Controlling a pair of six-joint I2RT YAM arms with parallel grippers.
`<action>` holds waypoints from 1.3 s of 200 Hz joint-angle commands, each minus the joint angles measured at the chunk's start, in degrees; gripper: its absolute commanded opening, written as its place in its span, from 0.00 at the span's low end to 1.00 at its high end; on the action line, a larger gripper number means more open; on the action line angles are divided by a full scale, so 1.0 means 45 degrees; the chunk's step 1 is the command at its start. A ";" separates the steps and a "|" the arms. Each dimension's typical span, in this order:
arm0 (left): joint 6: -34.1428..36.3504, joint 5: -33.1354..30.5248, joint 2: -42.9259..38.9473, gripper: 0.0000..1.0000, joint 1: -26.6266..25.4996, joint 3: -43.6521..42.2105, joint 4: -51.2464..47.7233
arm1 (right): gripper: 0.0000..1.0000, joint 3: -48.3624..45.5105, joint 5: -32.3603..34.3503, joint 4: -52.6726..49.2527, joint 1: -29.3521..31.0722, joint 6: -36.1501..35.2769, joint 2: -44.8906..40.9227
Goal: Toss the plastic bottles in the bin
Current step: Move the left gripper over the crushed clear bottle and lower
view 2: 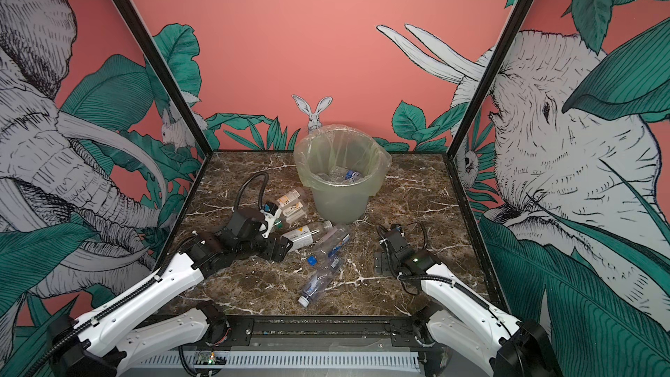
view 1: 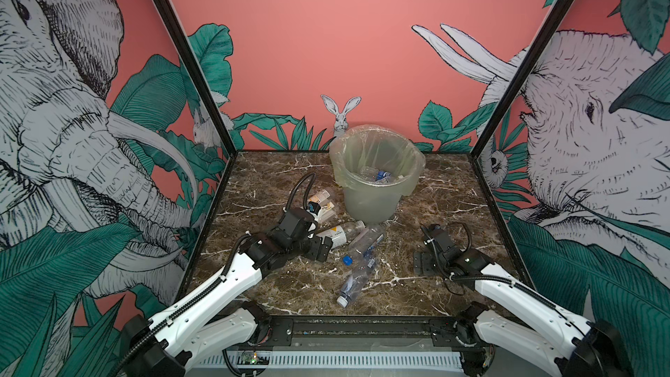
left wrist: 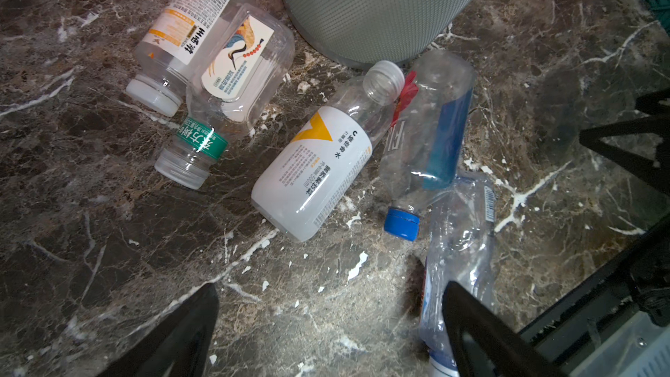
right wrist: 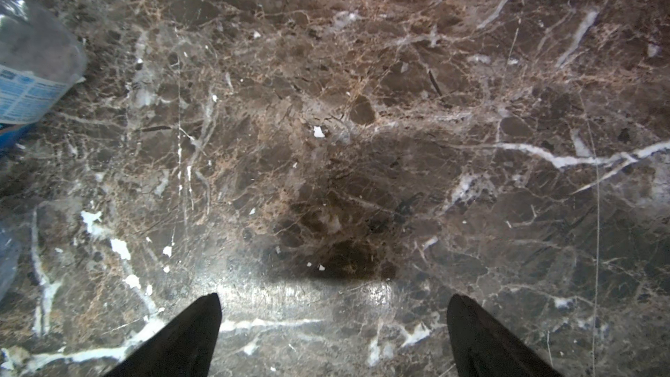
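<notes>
Left gripper [left wrist: 331, 297] hangs low over the marble table [view 1: 435, 212], jaws wide apart with nothing between them, just left of the loose bottles. The right gripper [right wrist: 335, 299] is likewise spread and empty over bare marble on the right. At the far middle of the table stands the bin [view 1: 366, 204], with a few bottles [view 1: 379, 175] already lying in its bag. Five more lie on the near and left sides of it. An orange-label bottle [left wrist: 181, 30] and a green-band bottle [left wrist: 235, 85] lie pressed together at the far left. A white-label bottle [left wrist: 315, 172] is in the middle. On the right are a blue-label bottle [left wrist: 427, 139] and, nearest, a crushed clear bottle [left wrist: 460, 248].

The white-label bottle looks the best pick for the left arm: it is uncrushed and lies straight ahead of the open jaws. The jaws should go squarely across its long axis at the label, with both fingers dropped to the marble before closing gently, since the thin plastic will probably buckle or squirt out. Its neck touches the blue-label bottle, so a straight lift should avoid dragging that one. The release should come only once the bottle is well over the bin's rim.
</notes>
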 commanded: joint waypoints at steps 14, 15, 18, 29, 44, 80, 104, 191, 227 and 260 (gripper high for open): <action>-0.0071 0.0133 0.0899 0.97 -0.0605 0.1277 -0.1619 | 0.99 0.0070 0.0194 0.0215 -0.0021 0.0141 -0.0076; -0.0072 0.0133 0.0936 0.97 -0.0636 0.1311 -0.1631 | 0.99 0.0069 0.0191 0.0221 -0.0021 0.0135 -0.0078; -0.0073 0.0126 0.1073 0.97 -0.0720 0.1401 -0.1693 | 0.99 0.0068 0.0196 0.0241 -0.0021 0.0130 -0.0080; -0.0095 -0.0006 0.1510 0.97 -0.1060 0.1685 -0.1855 | 0.99 0.0049 0.0208 0.0247 -0.0021 0.0134 -0.0100; -0.0125 -0.0120 0.2038 0.97 -0.1585 0.1951 -0.1878 | 0.99 0.0031 0.0261 0.0210 -0.0021 0.0182 -0.0173; -0.0437 0.0317 0.2812 0.97 -0.2062 0.1995 -0.1322 | 0.99 -0.0010 0.0325 0.0208 -0.0021 0.0212 -0.0334; -0.0484 0.0329 0.3235 0.96 -0.2358 0.2120 -0.1246 | 0.99 -0.0030 0.0325 0.0208 -0.0021 0.0212 -0.0388; -0.0699 0.0475 0.5208 0.97 -0.3753 0.2804 -0.1369 | 0.98 -0.0068 0.0355 0.0225 -0.0011 0.0225 -0.0486; -0.1159 0.0582 0.5819 0.96 -0.4424 0.2770 -0.0852 | 0.97 -0.0088 0.0330 0.0233 -0.0021 0.0233 -0.0510; -0.1517 0.0652 0.6233 0.96 -0.4894 0.2759 -0.0591 | 0.97 -0.0087 0.0308 0.0239 -0.0020 0.0208 -0.0510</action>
